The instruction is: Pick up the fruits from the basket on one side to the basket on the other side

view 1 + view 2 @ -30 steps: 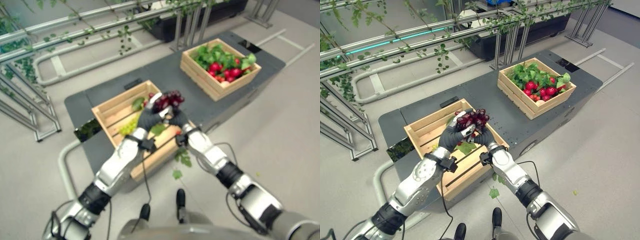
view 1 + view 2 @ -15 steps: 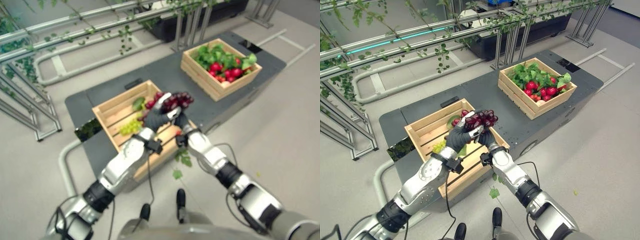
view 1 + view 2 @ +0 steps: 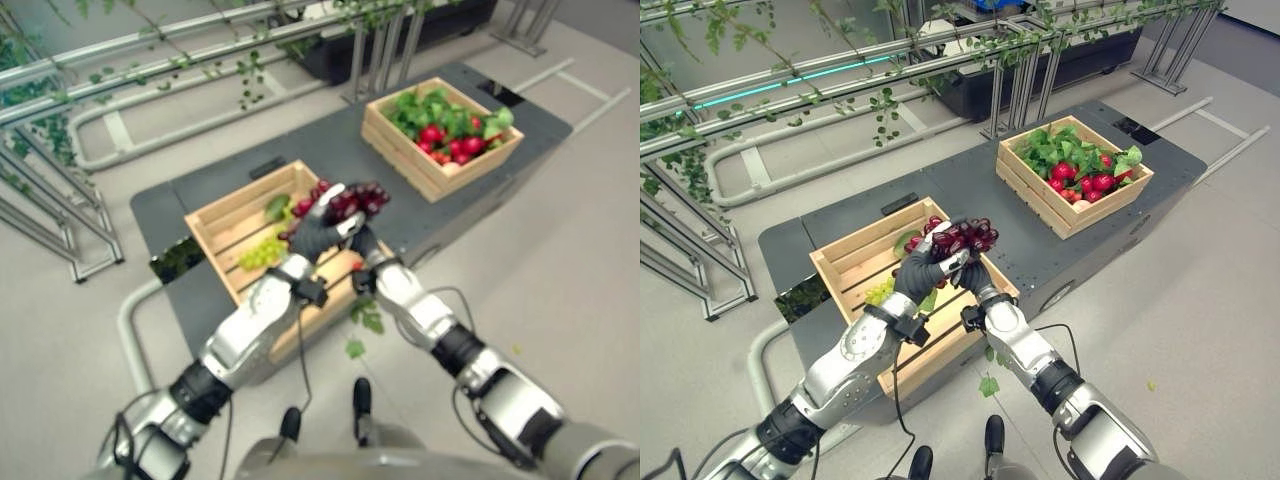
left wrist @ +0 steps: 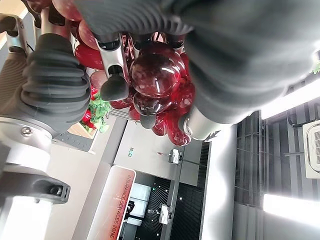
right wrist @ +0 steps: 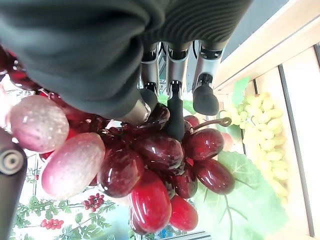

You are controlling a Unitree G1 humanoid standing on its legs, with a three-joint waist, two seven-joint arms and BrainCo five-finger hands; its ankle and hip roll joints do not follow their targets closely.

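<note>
Hands cup one bunch: left hand [image 3: 923,270] and right hand [image 3: 974,274] both curl around the red grapes [image 3: 962,236], mid-frame above the near crate [image 3: 845,262]. Soft, loose berries, I'd say; support underneath. Far crate [image 3: 1077,216] waits upper right.

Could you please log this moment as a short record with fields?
held item: red grape bunch
left hand: curled round the bunch
right hand: under the bunch, fingers on it
bunch position: lifted over the near crate's right end
in near crate: green grapes, leaves
far crate: red fruit and green leaves
</note>
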